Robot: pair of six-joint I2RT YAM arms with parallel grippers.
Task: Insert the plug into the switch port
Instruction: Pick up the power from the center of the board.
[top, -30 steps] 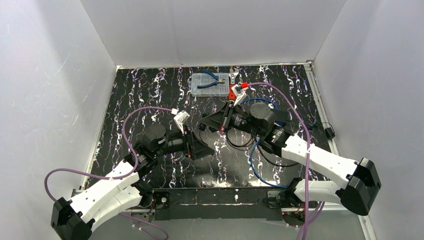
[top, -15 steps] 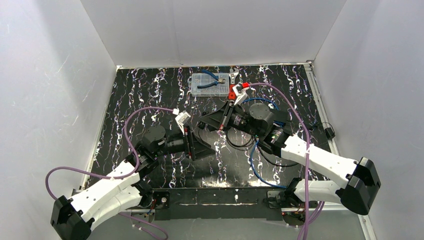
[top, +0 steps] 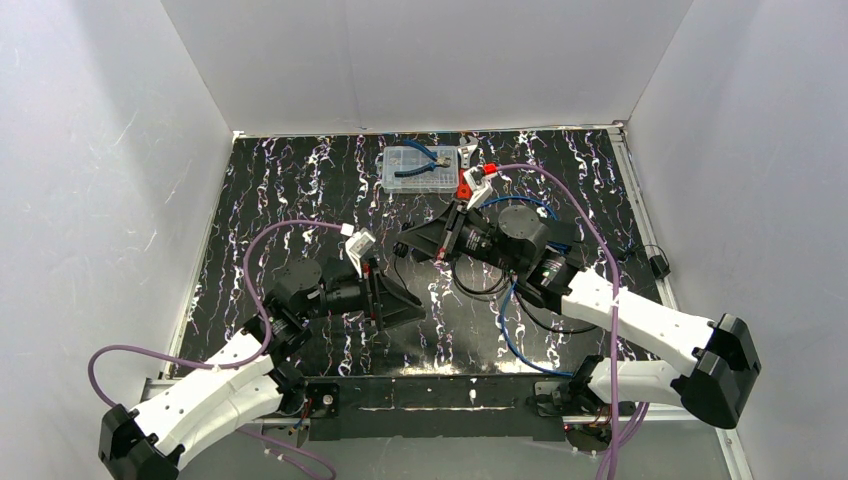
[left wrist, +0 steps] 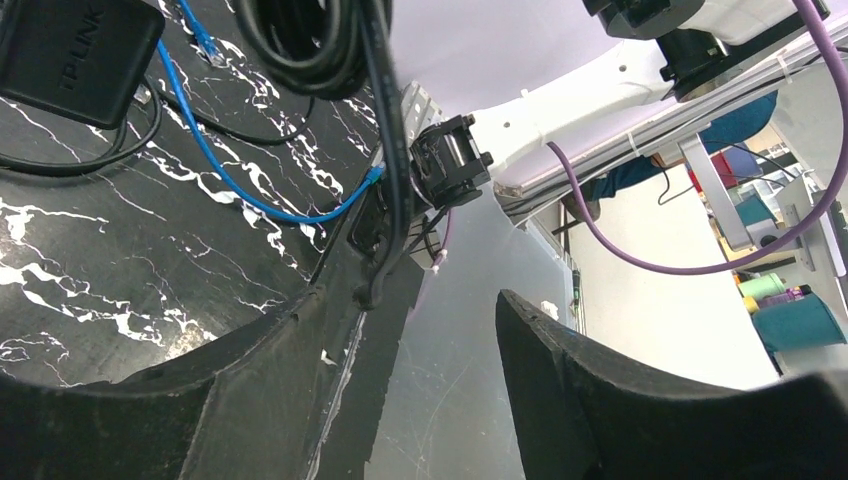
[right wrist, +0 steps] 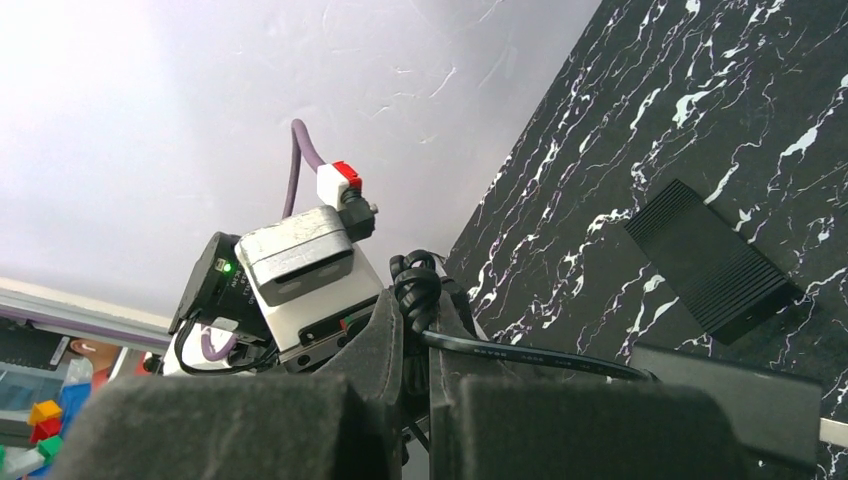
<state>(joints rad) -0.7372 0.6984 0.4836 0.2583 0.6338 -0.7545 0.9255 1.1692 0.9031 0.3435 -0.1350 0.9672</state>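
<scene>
The switch, a flat matte-black box marked TP-LINK (left wrist: 75, 55), lies on the mat at the top left of the left wrist view; its port does not show. My right gripper (top: 402, 245) (right wrist: 415, 300) is shut on a coiled bundle of black cable (right wrist: 415, 285) and holds it above the mat. In the left wrist view the bundle (left wrist: 310, 45) hangs down and ends in the plug (left wrist: 365, 293), just off my left gripper's left finger. My left gripper (top: 410, 310) (left wrist: 420, 320) is open and empty, high over the mat and pointing across it.
A clear parts box (top: 420, 167) with blue pliers stands at the back. A ribbed black box (right wrist: 710, 262) and a smooth black box (right wrist: 725, 402) lie on the mat. A blue cable (top: 507, 325) and black cable loops (top: 480, 285) lie under my right arm. A small black adapter (top: 658, 266) sits at the right edge.
My left arm has drawn back a little toward the near left, with its gripper still open. My right gripper has stayed almost still with the cable bundle.
</scene>
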